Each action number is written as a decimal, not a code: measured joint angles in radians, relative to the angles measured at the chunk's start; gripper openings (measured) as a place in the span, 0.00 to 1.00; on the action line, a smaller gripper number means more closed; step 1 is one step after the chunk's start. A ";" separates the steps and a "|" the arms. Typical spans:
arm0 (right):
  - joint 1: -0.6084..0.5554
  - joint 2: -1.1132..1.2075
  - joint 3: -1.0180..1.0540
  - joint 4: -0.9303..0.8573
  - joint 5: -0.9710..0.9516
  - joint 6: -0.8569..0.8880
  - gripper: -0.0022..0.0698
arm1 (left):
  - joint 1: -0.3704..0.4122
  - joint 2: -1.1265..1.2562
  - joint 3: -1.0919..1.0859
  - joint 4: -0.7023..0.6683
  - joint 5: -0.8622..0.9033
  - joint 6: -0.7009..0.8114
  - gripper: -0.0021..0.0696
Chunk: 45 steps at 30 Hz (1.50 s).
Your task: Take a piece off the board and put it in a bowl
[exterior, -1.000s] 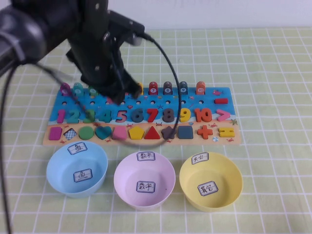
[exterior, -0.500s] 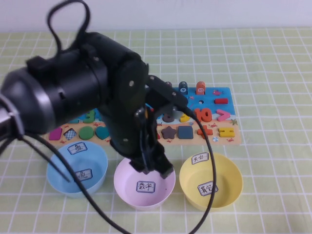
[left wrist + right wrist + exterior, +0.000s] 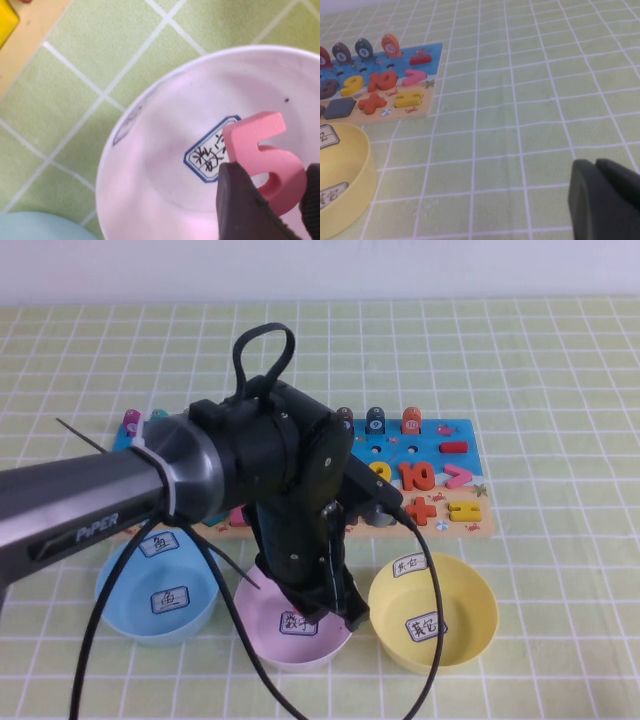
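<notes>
My left gripper [image 3: 275, 192] is shut on the pink-red digit "5" [image 3: 262, 155] and holds it just above the inside of the pale pink bowl [image 3: 150, 165], near its handwritten label. In the high view the left arm covers the left half of the board [image 3: 455, 480] and the gripper [image 3: 325, 605] hangs over the pink bowl [image 3: 262, 625]; the piece is hidden there. My right gripper [image 3: 597, 167] is shut and empty, low over the bare tablecloth to the right of the board, and out of the high view.
A light blue bowl [image 3: 130, 585] stands left of the pink bowl and a yellow bowl [image 3: 450, 600] right of it, all in front of the board. The yellow bowl [image 3: 345, 170] and the board's right end [image 3: 420, 75] show in the right wrist view.
My left arm has come from the board toward the front and down over the pink bowl. The "5" slot on the board is now hidden by the arm.
</notes>
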 joint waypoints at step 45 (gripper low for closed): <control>0.000 0.000 0.000 0.000 0.000 0.000 0.01 | -0.058 -1.275 0.742 0.095 -0.395 -0.275 0.03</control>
